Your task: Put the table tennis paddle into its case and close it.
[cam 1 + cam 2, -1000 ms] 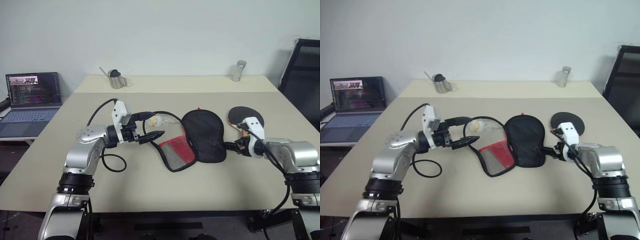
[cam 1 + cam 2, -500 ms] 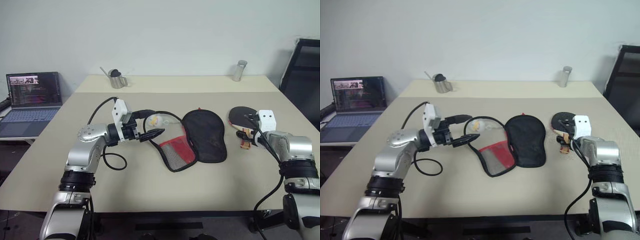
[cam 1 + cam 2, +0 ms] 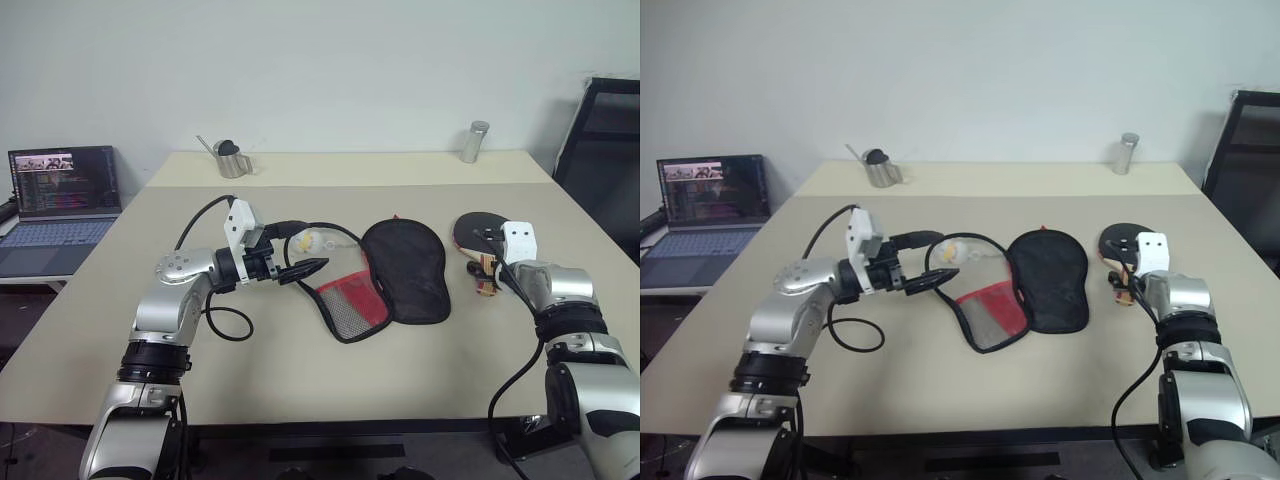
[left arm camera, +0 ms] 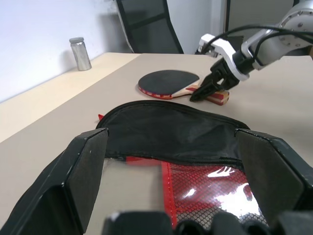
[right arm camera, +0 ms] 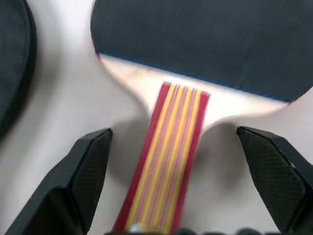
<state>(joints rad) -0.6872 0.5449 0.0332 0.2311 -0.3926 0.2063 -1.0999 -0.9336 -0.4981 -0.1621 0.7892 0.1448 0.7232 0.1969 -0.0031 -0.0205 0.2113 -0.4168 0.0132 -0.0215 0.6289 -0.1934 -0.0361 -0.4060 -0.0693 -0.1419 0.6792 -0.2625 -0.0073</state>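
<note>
Nothing was packed yet — the paddle (image 3: 478,228) lay right of the unzipped case (image 3: 405,270); both grippers, left (image 3: 303,250) and right (image 4: 209,89), gaped empty.

paddle handle (image 3: 487,281) end left of right arm

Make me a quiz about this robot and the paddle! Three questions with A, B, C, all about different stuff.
1. Where is the paddle?
A. inside the case
B. on the table, at the right claw
C. on the laptop

2. What colour is the case's mesh side trimmed in?
A. red
B. green
C. yellow

3. How is the right claw?
A. shut on the case
B. open, either side of the handle
C. shut on the cup

Answers: 1 B, it lies on the table beside the case. 2 A, red borders the mesh. 3 B, its fingers stand apart around the striped handle.
</note>
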